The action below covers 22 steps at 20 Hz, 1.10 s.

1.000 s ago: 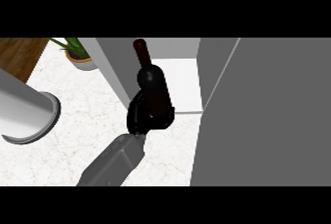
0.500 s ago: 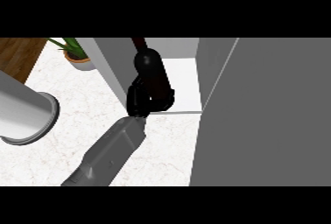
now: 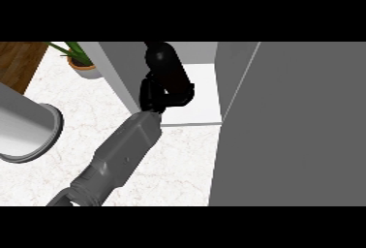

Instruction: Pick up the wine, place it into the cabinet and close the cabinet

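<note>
Wine (image 3: 163, 60) gripped by curled hand (image 3: 160, 94) inside cabinet (image 3: 196, 97); door (image 3: 293, 126) alongside; plant (image 3: 80, 60) behind.

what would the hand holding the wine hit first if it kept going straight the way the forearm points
Probably nothing soon: the hand, curled round the wine bottle, points into the open cabinet. Its back wall would come first, though depth is unclear.

Setting: home kitchen. Evidence: white marbled counter (image 3: 178, 155) with faint veining; grey cabinet (image 3: 293, 126) standing on it at the right, pale shelf inside visible through the opening. Potted plant (image 3: 80, 60) with green leaves sits on the counter near the top left. Strip of brown wood floor (image 3: 18, 60) shows past the counter's left edge. Large grey cylinder (image 3: 25, 128) at far left, identity unclear.
</note>
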Motion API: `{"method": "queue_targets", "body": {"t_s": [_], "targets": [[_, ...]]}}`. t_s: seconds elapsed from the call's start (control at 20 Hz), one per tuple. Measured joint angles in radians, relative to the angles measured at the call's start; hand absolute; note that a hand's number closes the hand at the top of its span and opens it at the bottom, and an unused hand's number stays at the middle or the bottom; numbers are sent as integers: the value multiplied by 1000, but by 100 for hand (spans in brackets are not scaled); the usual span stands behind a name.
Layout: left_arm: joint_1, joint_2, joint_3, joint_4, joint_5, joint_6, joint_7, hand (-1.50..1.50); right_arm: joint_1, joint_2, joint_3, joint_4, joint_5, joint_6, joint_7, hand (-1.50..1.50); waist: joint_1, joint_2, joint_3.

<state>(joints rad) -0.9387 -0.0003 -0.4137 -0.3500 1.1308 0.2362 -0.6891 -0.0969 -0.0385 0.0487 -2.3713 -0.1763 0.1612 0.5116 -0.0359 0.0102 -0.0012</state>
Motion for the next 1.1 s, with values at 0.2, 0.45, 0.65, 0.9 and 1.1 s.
{"method": "queue_targets", "body": {"t_s": [0.2,0.45,0.65,0.9,1.1], "targets": [[-57,0,2,51,13,16,34,150,19,5,9,6,-1,12,-26,-150,-11,3,0],[-89,1,-10,80,30,27,55,150,16,5,13,14,-7,20,-38,-150,-25,6,0],[-104,0,-13,95,52,28,45,150,8,8,25,30,-5,26,-50,-150,-38,10,0],[-105,3,-21,94,83,30,34,150,4,16,46,39,1,29,-58,-150,-54,12,0],[-84,5,-58,62,111,52,35,150,-3,22,54,54,10,28,-73,-150,-67,13,0]]}}
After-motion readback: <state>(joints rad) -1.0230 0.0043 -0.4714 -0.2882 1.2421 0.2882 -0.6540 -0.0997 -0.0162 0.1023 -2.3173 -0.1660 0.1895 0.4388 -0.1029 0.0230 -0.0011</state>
